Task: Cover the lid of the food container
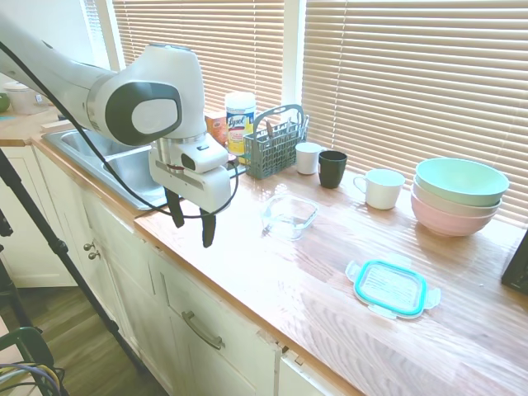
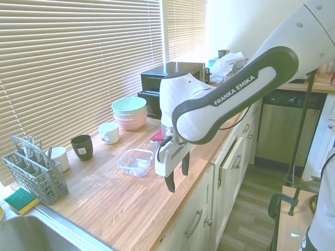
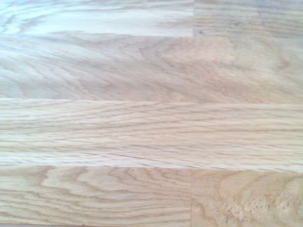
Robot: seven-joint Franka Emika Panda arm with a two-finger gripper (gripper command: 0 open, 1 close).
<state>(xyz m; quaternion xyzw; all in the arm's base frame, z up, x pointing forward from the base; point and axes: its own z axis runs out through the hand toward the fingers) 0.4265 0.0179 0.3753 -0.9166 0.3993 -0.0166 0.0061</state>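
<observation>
- Clearly nothing grasped: pincer (image 1: pixel 190 221) released, dark fingers (image 1: pixel 176 210) spread and pointing down, hanging above bare wooden counter (image 1: pixel 272 272) near its front edge.
- Judged as the opening step, the approach to the lid; no contact with either task item yet.
- Lid (image 1: pixel 391 288), clear with teal rim and snap tabs, flat on the counter well apart from the pincer, farther along the counter away from the sink (image 1: pixel 124 165).
- Food container (image 1: pixel 289 215), clear glass and empty, just beyond the pincer toward the window; seen near the fingers in the second exterior view (image 2: pixel 136 161), and between pincer and lid along the counter.
- Next move likely calls for travel across the counter past the container, a descent over the lid, and a grip on its rim or a tab; a flat, thin lid on a smooth top may slide or resist pickup.
- Wrist view: only wood grain, no item beneath.
- Surface: light oak butcher-block, glossy in places.
- Room: kitchen, slatted blinds (image 1: pixel 396 74) behind; cutlery caddy (image 1: pixel 274 144), wipes canister (image 1: pixel 240 120), white and dark mugs (image 1: pixel 332 168), stacked pastel bowls (image 1: pixel 459 195) beyond the container; white cabinets (image 1: pixel 181 330) below the pincer.
</observation>
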